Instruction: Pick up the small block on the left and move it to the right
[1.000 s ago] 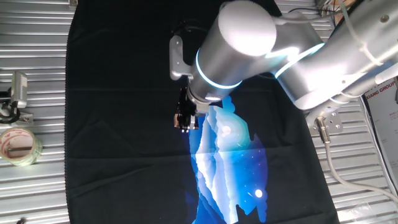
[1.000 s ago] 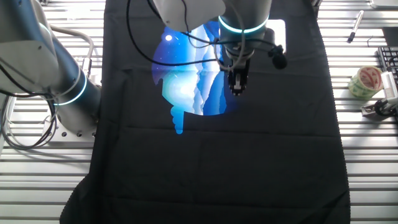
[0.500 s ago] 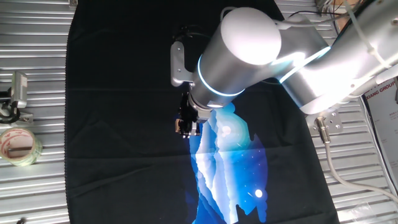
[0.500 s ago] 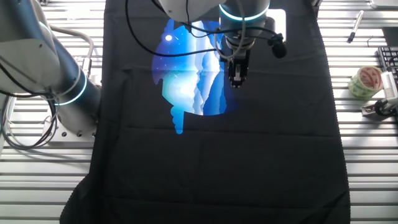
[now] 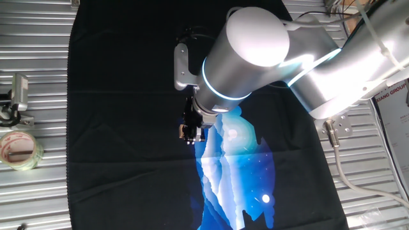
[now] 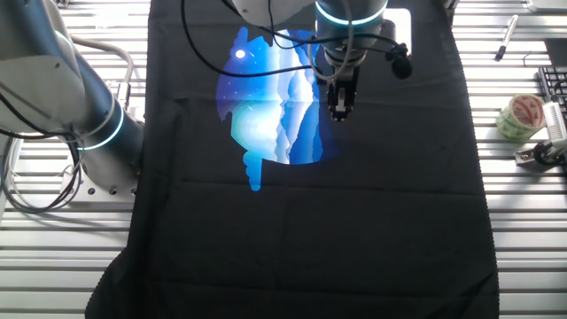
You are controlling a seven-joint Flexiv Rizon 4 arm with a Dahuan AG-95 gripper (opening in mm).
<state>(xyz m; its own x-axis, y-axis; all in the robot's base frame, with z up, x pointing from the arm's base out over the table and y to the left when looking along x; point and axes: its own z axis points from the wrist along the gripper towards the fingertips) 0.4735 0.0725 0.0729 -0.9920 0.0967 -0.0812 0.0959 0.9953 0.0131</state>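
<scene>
From one fixed view, the gripper [image 5: 191,133] is hanging at the upper left edge of the blue print [image 5: 233,169] on the black cloth [image 5: 128,128]. There's a tan speck on the gripper's left side, probably the small block [image 5: 187,133], but honestly can't tell how wide the fingers are sitting.

From the other fixed view, the gripper [image 6: 338,111] is pointing down at the print's [image 6: 266,115] right edge, too dark to see the block. The tape roll [image 6: 519,117] is lying far right of the print.

Partial print "IANG GROUP" on a white label [image 5: 391,96] at the right edge — nothing else legible
</scene>
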